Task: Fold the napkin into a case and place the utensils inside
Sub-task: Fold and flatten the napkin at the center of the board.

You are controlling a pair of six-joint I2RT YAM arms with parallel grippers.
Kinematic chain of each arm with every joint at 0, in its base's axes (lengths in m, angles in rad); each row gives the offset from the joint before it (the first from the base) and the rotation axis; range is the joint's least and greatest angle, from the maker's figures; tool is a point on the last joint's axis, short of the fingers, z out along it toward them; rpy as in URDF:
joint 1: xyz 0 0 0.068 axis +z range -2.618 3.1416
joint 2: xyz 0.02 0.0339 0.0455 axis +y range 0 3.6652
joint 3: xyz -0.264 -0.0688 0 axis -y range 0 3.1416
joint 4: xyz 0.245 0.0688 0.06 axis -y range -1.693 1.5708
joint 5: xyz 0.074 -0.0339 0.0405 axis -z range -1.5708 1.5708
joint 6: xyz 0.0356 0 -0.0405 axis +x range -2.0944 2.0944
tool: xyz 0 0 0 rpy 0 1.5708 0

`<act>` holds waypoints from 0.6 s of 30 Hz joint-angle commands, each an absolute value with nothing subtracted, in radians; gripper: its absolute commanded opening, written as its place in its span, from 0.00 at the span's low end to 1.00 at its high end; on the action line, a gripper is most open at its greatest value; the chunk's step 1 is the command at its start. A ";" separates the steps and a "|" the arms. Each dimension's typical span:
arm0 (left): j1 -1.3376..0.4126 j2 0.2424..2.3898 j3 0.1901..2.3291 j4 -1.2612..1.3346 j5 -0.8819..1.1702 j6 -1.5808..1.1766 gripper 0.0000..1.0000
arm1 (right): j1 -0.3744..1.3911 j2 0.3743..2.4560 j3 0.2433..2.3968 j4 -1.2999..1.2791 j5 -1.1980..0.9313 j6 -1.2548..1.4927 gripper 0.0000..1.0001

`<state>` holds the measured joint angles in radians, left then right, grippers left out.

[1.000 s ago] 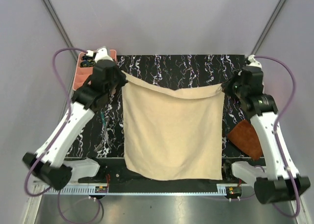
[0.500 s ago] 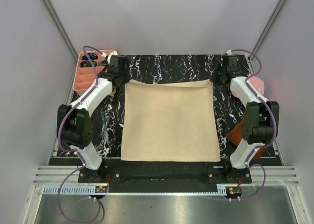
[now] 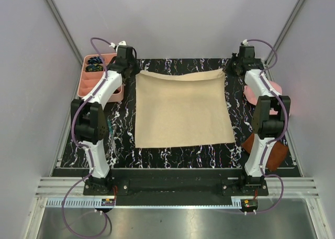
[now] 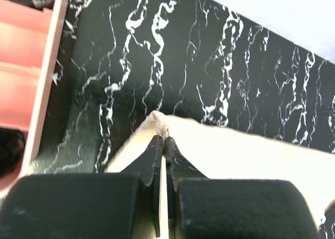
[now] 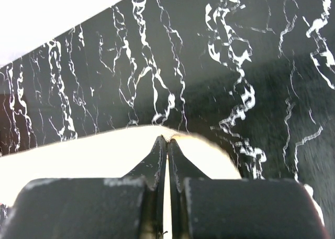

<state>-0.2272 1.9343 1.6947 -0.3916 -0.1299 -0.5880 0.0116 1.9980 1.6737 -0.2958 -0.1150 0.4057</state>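
The beige napkin (image 3: 183,110) hangs from both grippers, its far edge held well above the black marbled table and its near part resting on it. My left gripper (image 3: 137,71) is shut on the napkin's far left corner, and the corner pokes out past the closed tips. My right gripper (image 3: 226,71) is shut on the far right corner. The left wrist view shows my left gripper (image 4: 165,139) pinching the cloth (image 4: 235,155); the right wrist view shows my right gripper (image 5: 167,140) doing the same on the napkin (image 5: 78,155). Thin utensils (image 3: 109,137) lie left of the cloth, mostly hidden by the left arm.
A pink compartment tray (image 3: 99,84) stands at the far left, with small dark items (image 3: 94,63) in its back cell; its edge (image 4: 31,66) shows in the left wrist view. A pink cap (image 3: 251,92) and a brown square (image 3: 277,152) lie behind the right arm.
Both arms have stretched toward the table's far edge, dragging the napkin with them. The cloth has gone from hanging over the near edge to resting its near part on the table farther back, its far edge still held up.
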 commanded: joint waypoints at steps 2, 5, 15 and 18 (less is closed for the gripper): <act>-0.199 2.002 1.813 -0.400 -0.068 -0.545 0.00 | 0.006 2.045 1.779 -0.326 -0.166 0.388 0.00; -0.206 1.980 1.766 -0.425 -0.011 -0.577 0.00 | 0.005 2.031 1.773 -0.409 -0.173 0.414 0.00; -0.253 1.629 1.225 -0.546 0.026 -0.778 0.00 | 0.006 1.746 1.361 -0.583 -0.164 0.445 0.00; -0.255 1.576 1.128 -0.543 0.089 -0.770 0.00 | 0.006 1.654 1.186 -0.580 -0.141 0.430 0.00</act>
<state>-0.2577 1.6833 1.2217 -0.5591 0.0059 -0.7296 0.0101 1.8114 1.3327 -0.5285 -0.1730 0.4419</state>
